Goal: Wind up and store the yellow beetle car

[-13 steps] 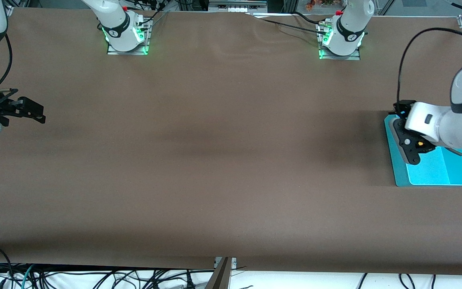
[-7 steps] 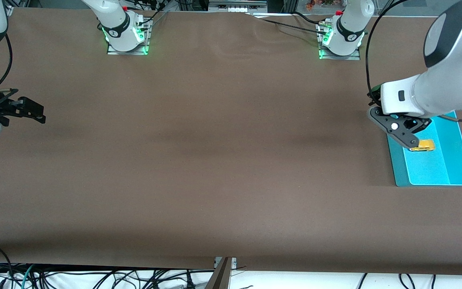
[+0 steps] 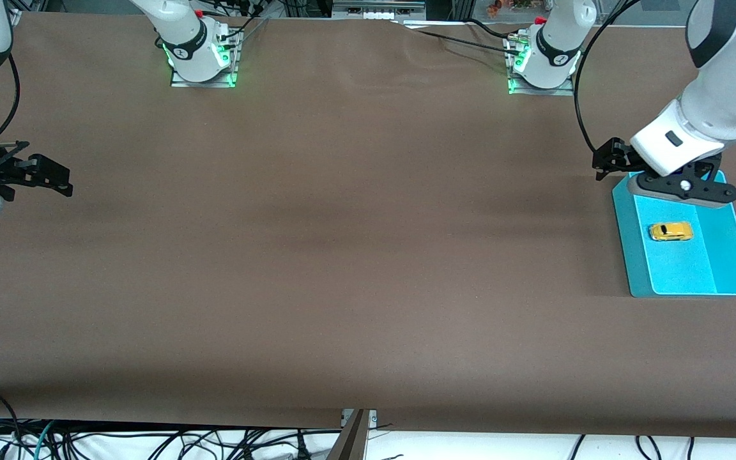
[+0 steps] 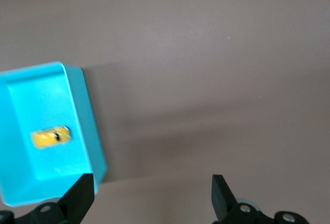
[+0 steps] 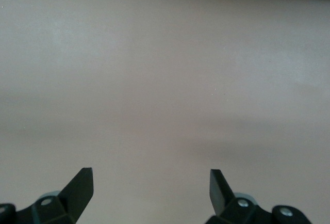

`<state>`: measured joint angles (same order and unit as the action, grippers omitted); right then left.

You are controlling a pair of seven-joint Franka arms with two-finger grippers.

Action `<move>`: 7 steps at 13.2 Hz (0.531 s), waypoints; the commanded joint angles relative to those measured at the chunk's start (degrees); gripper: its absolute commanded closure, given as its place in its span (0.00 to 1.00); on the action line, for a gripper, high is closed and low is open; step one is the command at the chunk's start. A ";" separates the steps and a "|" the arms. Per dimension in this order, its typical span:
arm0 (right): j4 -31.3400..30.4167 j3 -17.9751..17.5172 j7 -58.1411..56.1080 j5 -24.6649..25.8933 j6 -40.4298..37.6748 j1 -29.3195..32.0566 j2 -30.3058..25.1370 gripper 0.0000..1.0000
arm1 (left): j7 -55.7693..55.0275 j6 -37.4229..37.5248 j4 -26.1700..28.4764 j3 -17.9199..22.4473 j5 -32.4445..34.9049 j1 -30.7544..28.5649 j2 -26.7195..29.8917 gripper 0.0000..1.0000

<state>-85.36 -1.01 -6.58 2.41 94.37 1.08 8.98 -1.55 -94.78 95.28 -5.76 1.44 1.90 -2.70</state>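
The yellow beetle car (image 3: 670, 231) lies on its wheels inside the turquoise bin (image 3: 628, 255) at the left arm's end of the table. My left gripper (image 3: 684, 187) is open and empty, up in the air over the bin's end that lies farther from the front camera, apart from the car. In the left wrist view the car (image 4: 50, 138) shows in the bin (image 4: 85, 115), off to one side of my open left gripper (image 4: 153, 189). My right gripper (image 3: 52, 179) is open and empty and waits at the right arm's end of the table, over bare table in its wrist view (image 5: 150, 184).
The brown table cover (image 3: 355, 255) stretches between the two arms. The two arm bases (image 3: 202, 57) (image 3: 544, 61) stand at the edge farthest from the front camera. Cables hang below the near edge.
My left gripper, already open and empty high above the bin a second ago, rose further and drew back over the bin's farther end. The car lies free. The right arm has not moved.
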 commanded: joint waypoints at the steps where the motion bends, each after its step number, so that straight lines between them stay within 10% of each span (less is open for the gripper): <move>1: 0.37 0.21 0.87 -0.65 -0.15 -0.29 -0.11 0.00 | -2.93 -5.13 5.33 4.88 -3.11 2.58 3.39 0.00; 7: 0.37 0.21 0.87 -0.74 -0.15 -0.20 -0.11 0.00 | -4.69 -9.29 10.10 4.88 -1.45 1.53 6.66 0.00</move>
<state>-85.36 -1.00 -6.54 2.41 94.37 1.08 8.98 -5.25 -102.85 103.25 -1.38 -0.34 3.11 1.87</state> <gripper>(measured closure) 0.000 0.000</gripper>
